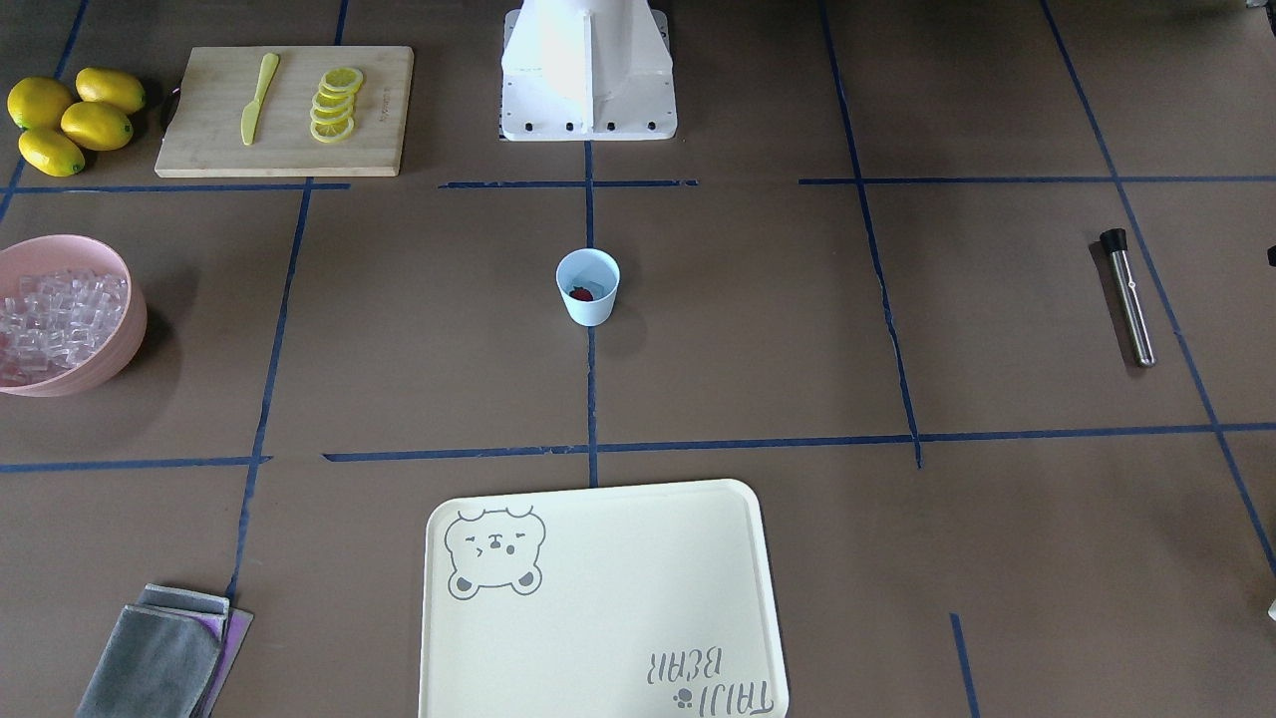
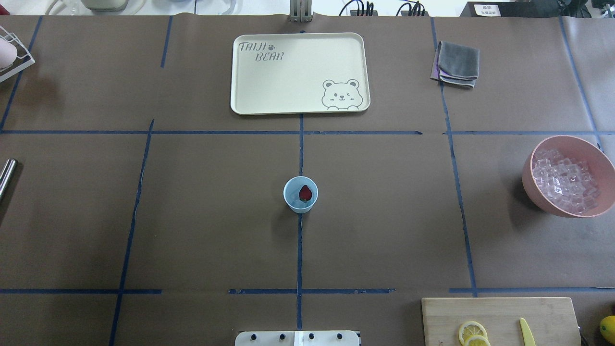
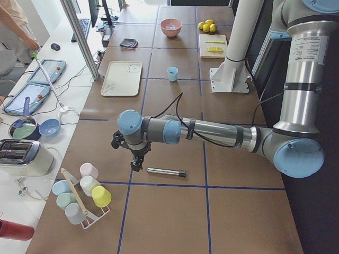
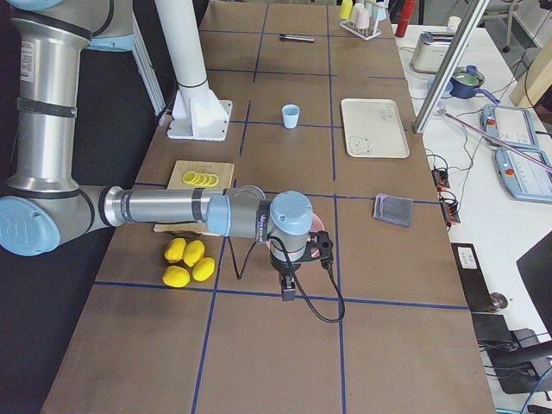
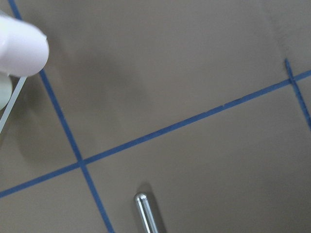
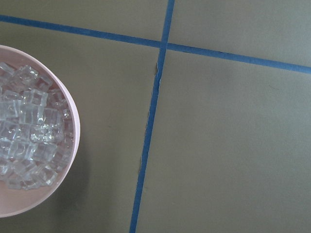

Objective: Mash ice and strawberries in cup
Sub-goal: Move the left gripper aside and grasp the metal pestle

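Nearest the robot's base: wooden cutting board (image 1: 284, 110) carrying lemon slices (image 1: 336, 105) and a yellow knife (image 1: 259, 98), with whole lemons (image 1: 75, 120) beside it, none needed for this task. Middle row, robot's left: steel muddler (image 3: 166, 172) lying flat, with the left gripper (image 3: 136, 165) hanging just beside its bare steel end; finger state cannot be told. Middle row, centre: cup (image 2: 300, 194), upright on a tape line, strawberry (image 2: 305, 193) inside; ice in the cup not confirmable. Middle row, right: pink bowl (image 1: 115, 359) heaped with ice (image 1: 55, 314), right gripper (image 4: 289, 289) near it; finger state likewise cannot be told. Far edge: tray (image 2: 298, 81) and folded cloth (image 2: 459, 62). Step judged in hand: fetching the muddler. Next move calls for centring over the shaft, descending, closing across it and lifting it upright.
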{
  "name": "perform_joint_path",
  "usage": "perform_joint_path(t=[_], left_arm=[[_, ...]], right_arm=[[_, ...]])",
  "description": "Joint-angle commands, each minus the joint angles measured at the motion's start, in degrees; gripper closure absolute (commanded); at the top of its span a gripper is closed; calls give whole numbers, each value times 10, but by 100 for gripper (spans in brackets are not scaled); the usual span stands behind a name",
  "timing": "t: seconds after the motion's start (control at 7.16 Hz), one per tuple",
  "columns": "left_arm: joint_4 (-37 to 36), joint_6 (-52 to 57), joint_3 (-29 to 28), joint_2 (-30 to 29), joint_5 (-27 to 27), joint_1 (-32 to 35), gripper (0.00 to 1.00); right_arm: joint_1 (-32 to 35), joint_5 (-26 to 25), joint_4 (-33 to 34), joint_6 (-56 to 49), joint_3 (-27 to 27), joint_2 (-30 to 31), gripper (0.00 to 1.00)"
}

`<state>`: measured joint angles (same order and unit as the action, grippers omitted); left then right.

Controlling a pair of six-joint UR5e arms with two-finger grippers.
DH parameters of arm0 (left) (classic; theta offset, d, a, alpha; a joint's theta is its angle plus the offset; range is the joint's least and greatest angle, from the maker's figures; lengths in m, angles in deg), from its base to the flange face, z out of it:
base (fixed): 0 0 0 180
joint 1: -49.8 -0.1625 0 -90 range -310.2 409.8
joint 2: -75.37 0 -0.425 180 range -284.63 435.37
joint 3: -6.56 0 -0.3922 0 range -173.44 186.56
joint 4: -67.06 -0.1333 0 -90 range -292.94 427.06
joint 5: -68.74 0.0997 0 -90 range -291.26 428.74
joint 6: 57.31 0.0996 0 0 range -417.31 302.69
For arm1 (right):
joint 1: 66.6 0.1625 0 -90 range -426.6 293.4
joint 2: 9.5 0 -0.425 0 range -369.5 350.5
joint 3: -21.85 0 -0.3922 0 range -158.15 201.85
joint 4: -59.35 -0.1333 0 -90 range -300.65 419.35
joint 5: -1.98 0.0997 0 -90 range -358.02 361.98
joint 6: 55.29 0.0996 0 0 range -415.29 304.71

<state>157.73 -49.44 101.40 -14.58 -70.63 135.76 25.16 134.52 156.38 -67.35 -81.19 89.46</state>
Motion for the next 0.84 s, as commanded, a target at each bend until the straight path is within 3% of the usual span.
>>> perform_joint_path(t=[0.0,0.14,0.42,0.7], left_arm=[[160,-144,-1,66,20,-31,0],[222,-207,-11,83,74,-86,0],[384,-301,-103,79,96,-152,0],[434,-359,-123,78,113,-200,0]], right_arm=[[0,0,0,-1,1,1,1],[0,0,0,0,0,3,1],[0,0,0,-1,0,4,1],[0,0,0,-1,0,4,1]])
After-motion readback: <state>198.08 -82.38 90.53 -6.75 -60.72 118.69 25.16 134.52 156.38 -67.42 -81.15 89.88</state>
